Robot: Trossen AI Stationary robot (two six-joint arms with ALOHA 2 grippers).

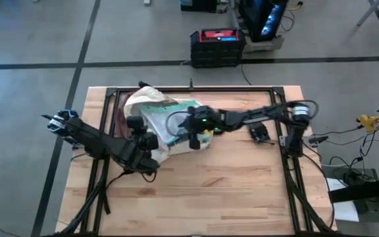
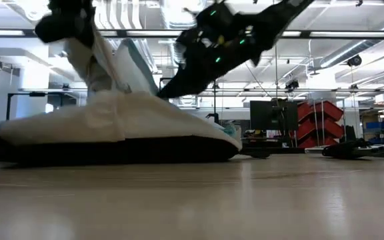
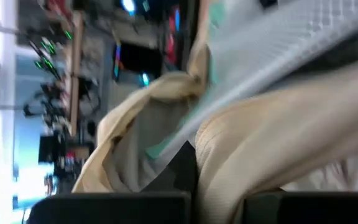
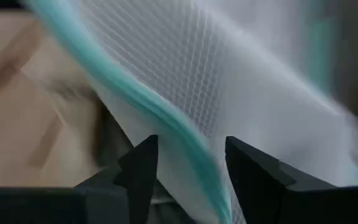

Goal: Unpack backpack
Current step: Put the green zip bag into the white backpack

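Cream-white fabric of the backpack [image 1: 151,108] lies at the table's [image 1: 242,191] far left, and my left gripper [image 1: 149,143] is pinched tight on a fold of its near edge, lifting the cloth. To the right, my right gripper [image 4: 185,163] has its fingers [image 4: 143,168] part-spread astride the teal-edged mesh pouch [image 4: 229,93] at the bag's mouth; whether they grip it I cannot tell.

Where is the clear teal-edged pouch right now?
The pouch sits at the backpack opening, between the right gripper fingers, left of table centre in the high view.
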